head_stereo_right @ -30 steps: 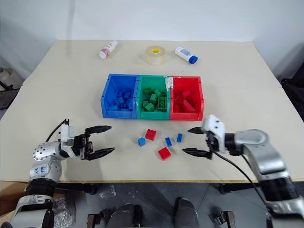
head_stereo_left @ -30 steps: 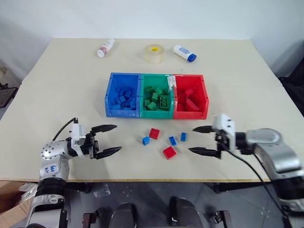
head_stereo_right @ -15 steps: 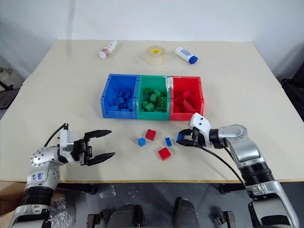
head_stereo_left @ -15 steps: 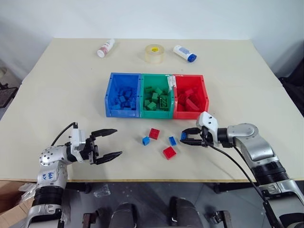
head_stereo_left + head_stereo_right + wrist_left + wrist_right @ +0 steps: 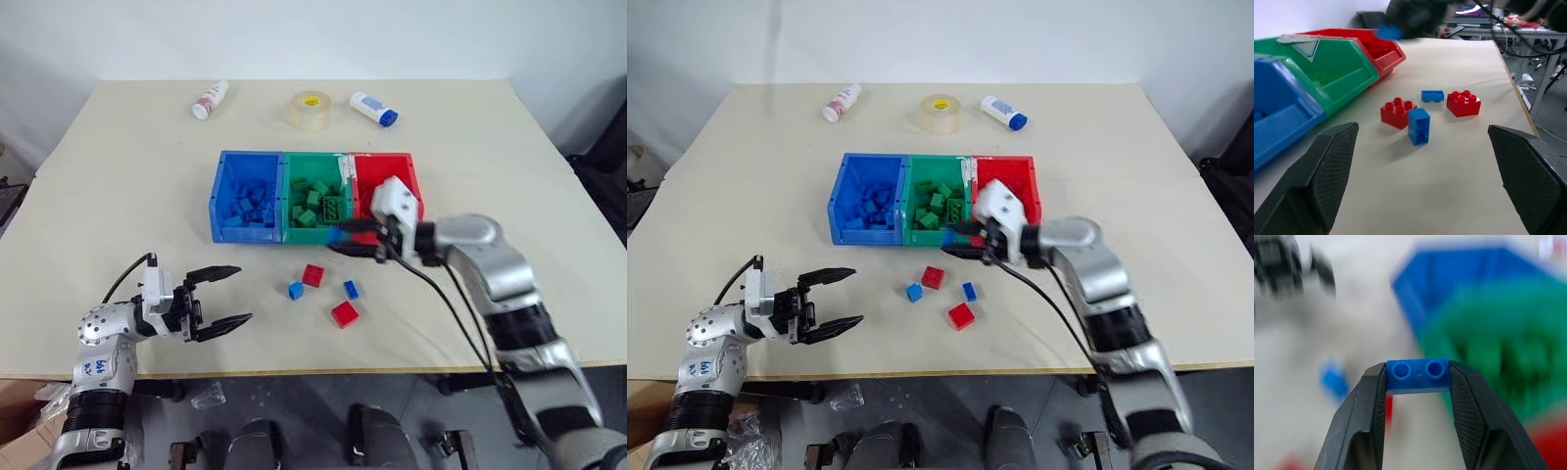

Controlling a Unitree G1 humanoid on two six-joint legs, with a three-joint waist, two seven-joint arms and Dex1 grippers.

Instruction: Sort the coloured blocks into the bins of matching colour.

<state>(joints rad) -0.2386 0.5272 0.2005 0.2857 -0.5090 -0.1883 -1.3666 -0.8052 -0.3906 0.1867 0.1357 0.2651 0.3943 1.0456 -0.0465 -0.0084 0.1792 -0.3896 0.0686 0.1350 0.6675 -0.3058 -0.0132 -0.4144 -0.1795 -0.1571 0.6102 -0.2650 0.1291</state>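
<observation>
On a beige table [image 5: 127,176], the joined blue, green and red bins [image 5: 312,194] anchor the scene. The right gripper [image 5: 1418,382], clamped on a small blue block [image 5: 1418,376], hangs at the bins' near edge. The left gripper [image 5: 223,295] gapes wide, well left of four loose blocks [image 5: 323,289] lying just before the bins.

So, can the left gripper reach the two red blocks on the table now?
Probably yes. The left gripper is open, though a small blue block stands between it and the nearer red block. The right gripper is up by the bins.
</observation>
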